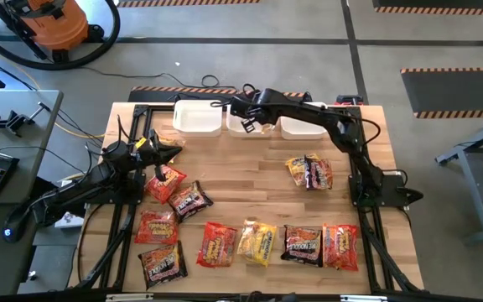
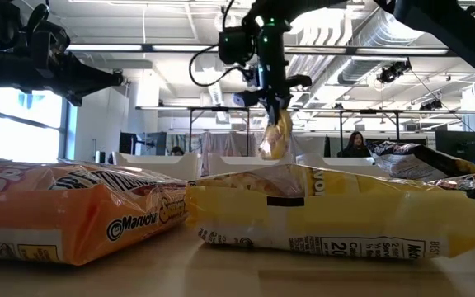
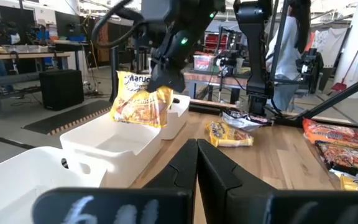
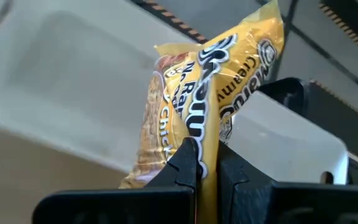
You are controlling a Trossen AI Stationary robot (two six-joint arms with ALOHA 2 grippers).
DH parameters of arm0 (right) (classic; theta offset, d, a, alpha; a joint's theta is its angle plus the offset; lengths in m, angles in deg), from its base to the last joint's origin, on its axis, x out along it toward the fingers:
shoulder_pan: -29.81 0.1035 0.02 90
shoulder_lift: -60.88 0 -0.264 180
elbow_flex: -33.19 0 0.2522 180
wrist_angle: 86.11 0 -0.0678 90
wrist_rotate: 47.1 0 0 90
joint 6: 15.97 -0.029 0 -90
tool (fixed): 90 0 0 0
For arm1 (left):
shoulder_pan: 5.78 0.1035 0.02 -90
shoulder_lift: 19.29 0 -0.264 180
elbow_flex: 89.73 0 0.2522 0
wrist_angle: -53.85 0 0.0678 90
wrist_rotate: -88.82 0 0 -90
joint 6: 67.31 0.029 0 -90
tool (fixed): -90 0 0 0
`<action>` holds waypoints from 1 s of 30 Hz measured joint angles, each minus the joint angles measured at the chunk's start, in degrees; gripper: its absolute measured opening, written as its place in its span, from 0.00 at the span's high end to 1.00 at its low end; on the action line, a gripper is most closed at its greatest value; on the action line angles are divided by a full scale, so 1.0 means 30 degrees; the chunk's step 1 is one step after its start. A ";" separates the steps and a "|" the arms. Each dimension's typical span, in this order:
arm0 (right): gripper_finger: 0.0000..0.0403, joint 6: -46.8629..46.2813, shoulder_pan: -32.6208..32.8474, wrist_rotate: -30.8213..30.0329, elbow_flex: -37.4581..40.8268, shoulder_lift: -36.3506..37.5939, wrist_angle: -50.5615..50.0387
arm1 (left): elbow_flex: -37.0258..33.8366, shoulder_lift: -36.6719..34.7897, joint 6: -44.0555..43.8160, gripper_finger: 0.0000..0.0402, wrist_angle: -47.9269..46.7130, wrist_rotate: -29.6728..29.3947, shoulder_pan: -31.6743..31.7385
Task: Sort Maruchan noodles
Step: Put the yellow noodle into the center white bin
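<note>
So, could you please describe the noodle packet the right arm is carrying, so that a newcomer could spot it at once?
Look to the row of white bins at the table's far edge. Above the middle one, the right gripper is shut on a yellow packet that dangles in the air. It is the only packet off the table; every other one is still down there.

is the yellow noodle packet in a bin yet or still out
Out. The yellow crinkly plastic noodle packet hangs pinched in the right end effector, above the white rectangular plastic bins.
</note>
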 joint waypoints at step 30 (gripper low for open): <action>0.89 0.1944 -0.0927 0.0119 0.3843 -0.0051 0.4459 | 0.0000 0.0001 0.0002 0.99 -0.0002 0.0001 0.0000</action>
